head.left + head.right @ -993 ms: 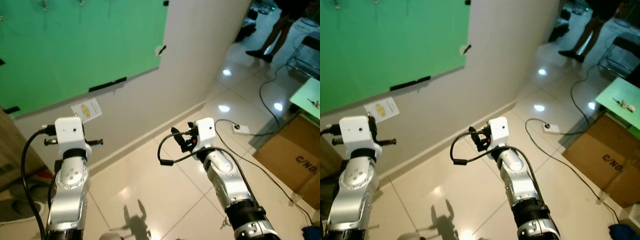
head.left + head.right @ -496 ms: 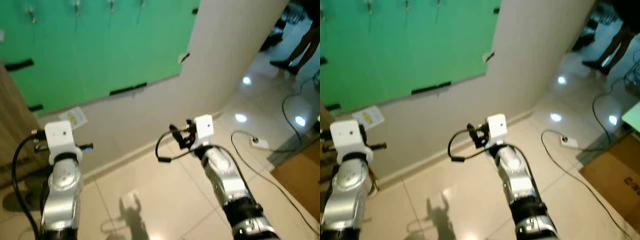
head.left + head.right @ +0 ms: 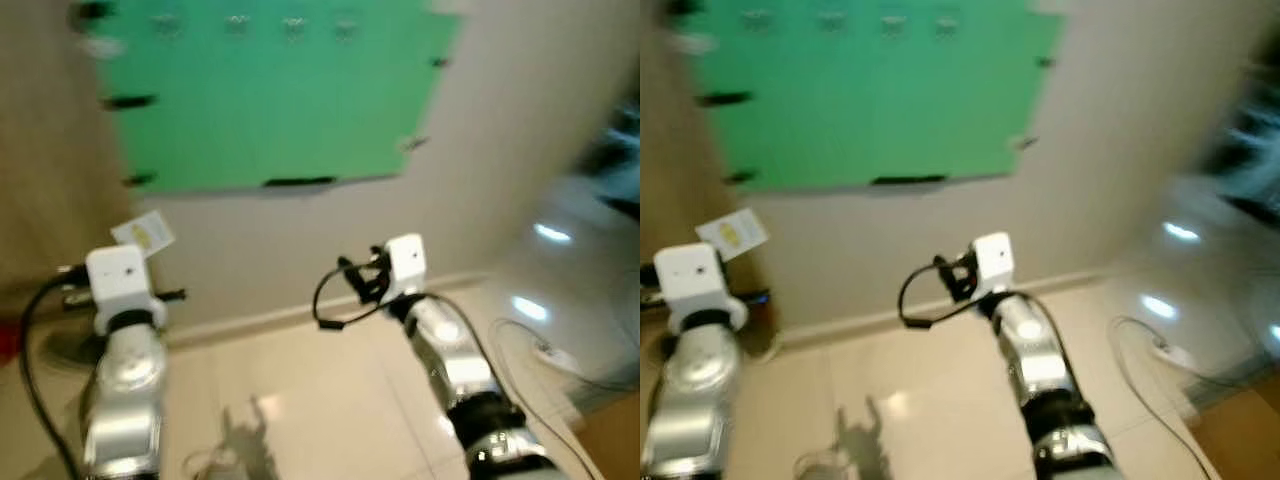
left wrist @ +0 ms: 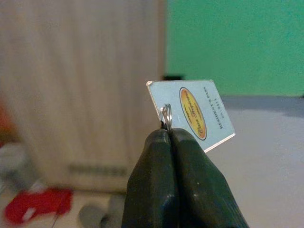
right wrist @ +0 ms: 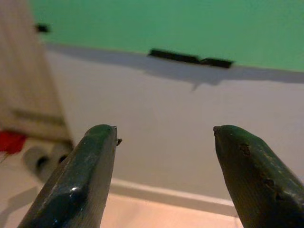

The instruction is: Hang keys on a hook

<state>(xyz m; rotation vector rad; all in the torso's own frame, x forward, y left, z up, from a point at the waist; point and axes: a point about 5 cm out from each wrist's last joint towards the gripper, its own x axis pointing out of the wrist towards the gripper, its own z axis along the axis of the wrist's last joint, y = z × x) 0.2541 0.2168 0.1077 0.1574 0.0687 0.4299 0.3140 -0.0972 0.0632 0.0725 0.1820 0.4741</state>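
My left gripper (image 4: 170,134) is shut on the small metal ring (image 4: 165,116) of a pale blue key tag (image 4: 192,114) with a yellow oval label. The tag stands up above the fingertips and also shows over the left wrist as a pale blue key tag (image 3: 143,233). A green board (image 3: 270,100) hangs on the wall ahead, with a row of small blurred hooks (image 3: 292,25) near its top edge, well above both arms. My right gripper (image 5: 164,135) is open and holds nothing. It is raised toward the wall below the board.
A wooden cabinet (image 3: 40,150) stands at the left beside the board. A red item (image 4: 40,211) and grey shoes lie on the floor at its foot. A white plug and cable (image 3: 545,350) lie on the glossy tiles at the right.
The whole picture has swung left and is now blurred, so the board and its hooks sit more centred. Both grippers have moved level and turned, the tag still held.
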